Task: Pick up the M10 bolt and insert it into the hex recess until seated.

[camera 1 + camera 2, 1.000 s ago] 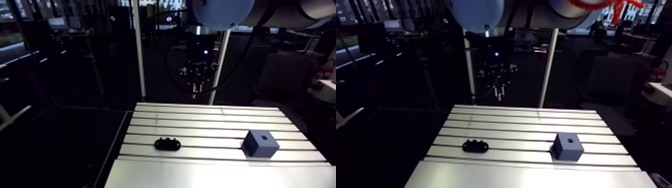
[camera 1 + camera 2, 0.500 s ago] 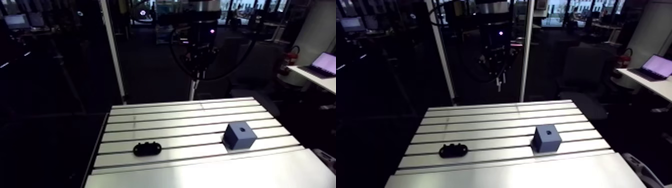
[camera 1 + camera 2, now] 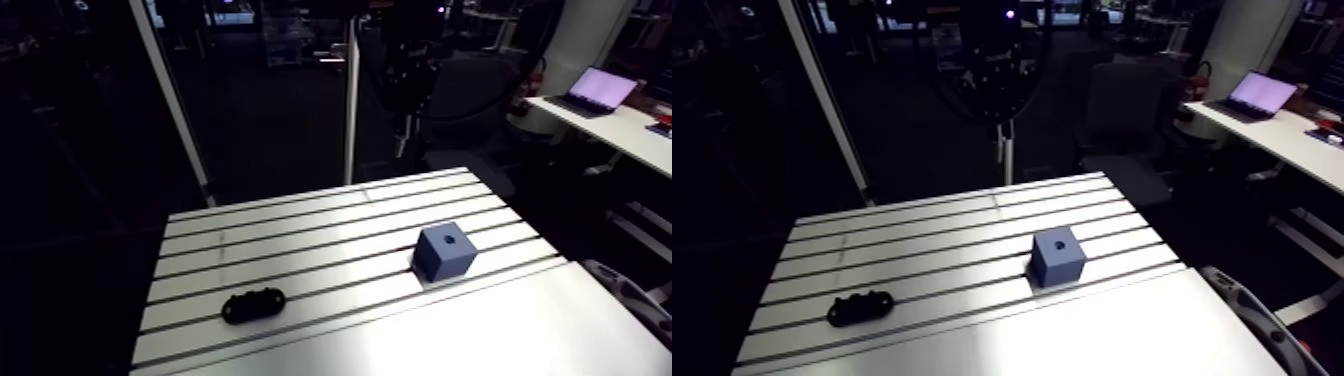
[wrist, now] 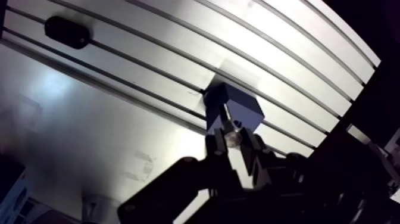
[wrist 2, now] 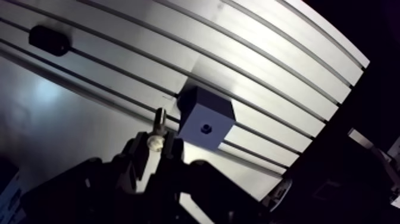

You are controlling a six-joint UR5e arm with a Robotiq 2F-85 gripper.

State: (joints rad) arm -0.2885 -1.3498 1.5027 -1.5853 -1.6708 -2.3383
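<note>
Hanging high over the slotted table (image 3: 300, 240), the gripper (image 5: 155, 144) is well clear of anything it could hit. In the arm view it sits up beyond the far edge. This looks like a carry height, chosen for travel rather than for insertion.

- Blue-grey block (image 3: 445, 252): below and just ahead of the fingertips in the wrist view, apart from them. It stands flat across the table's slots with its top face up, so the hole can be approached from above.
- Black holder (image 3: 253, 305): low and oblong, well off to one side of the gripper and far from the block. Probably the bolt's pick-up rest; nothing shows in it.
- Bolt (image 5: 159, 116): held in the gripper. The fingers are drawn in to a narrow gap and clamp one end, where a pale rounded part shows between the pads. The slim shank sticks out past the fingertips toward the table. Gripping one end leaves the other free to enter the hole.
- Recess (image 5: 206, 127): a small dark opening in the middle of the block's top face, with nothing in it. Its hex shape cannot be made out.

Judgement: pick done, insertion not yet begun. The bolt tip sits beside the block's line, not over the opening, so next comes a sideways shift, then a straight descent.
</note>
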